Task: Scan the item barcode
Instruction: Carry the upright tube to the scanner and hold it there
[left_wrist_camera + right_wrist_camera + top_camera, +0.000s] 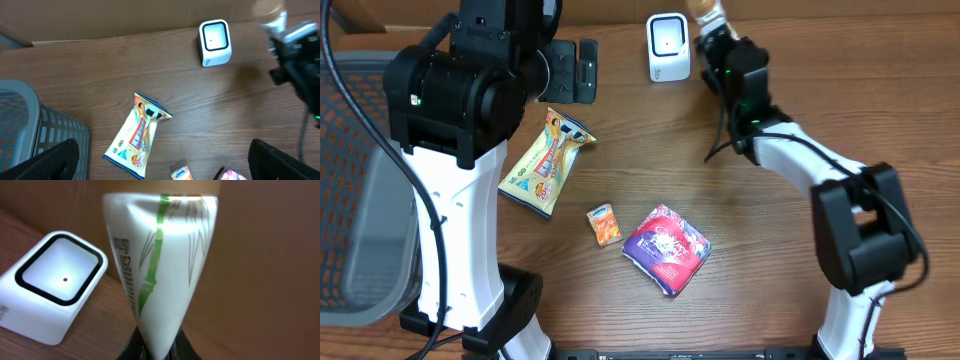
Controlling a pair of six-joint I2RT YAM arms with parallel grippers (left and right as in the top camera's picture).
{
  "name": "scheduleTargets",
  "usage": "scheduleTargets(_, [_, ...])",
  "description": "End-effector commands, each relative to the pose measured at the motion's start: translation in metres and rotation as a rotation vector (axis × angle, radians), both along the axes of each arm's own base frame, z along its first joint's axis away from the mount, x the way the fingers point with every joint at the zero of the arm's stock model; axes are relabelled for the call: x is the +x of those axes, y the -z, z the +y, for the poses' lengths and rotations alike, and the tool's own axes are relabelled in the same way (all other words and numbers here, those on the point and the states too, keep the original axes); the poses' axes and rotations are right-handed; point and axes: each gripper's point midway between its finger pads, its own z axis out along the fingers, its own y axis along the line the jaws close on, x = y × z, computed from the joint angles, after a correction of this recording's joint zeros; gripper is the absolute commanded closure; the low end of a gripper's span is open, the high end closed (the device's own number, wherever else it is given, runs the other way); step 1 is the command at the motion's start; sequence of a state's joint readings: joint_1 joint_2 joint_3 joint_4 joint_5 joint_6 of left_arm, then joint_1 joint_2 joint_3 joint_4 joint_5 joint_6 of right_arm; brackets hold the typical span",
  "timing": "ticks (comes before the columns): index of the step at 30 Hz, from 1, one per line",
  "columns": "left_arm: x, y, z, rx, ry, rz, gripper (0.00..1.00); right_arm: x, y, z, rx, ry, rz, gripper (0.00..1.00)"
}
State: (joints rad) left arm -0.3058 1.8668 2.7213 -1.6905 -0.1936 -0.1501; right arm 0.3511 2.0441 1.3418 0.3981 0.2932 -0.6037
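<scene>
Right pincer (155, 349) clamped on white tube (160, 255) beside scanner (52, 292); left pincer (164, 145) apart near snack packet (135, 137).

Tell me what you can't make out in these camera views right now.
Bamboo-print packet: overhead, cut off by the top edge and blurred; right wrist, its side print is blurred and unreadable.
Right gripper: right wrist, fingers hidden behind the packet and cut by the bottom edge.
Pink packet and orange packet: left wrist, cut off by the bottom edge.
</scene>
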Motion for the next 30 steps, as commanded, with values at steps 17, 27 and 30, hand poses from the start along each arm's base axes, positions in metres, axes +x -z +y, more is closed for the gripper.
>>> scheduleTargets(17, [0.004, 0.006, -0.001, 0.007, 0.014, 0.017, 0.00, 0.054, 0.028, 0.057, -0.580, -0.157, -0.208, 0.96])
scheduleTargets(27, [0.004, 0.006, -0.001, 0.007, 0.014, 0.017, 0.00, 0.060, 0.046, 0.043, -0.705, -0.161, -0.182, 0.96])
scheduleTargets(30, [0.004, 0.006, -0.001, 0.007, 0.014, 0.017, 0.00, 0.061, 0.046, 0.038, -0.735, -0.150, -0.178, 0.96])
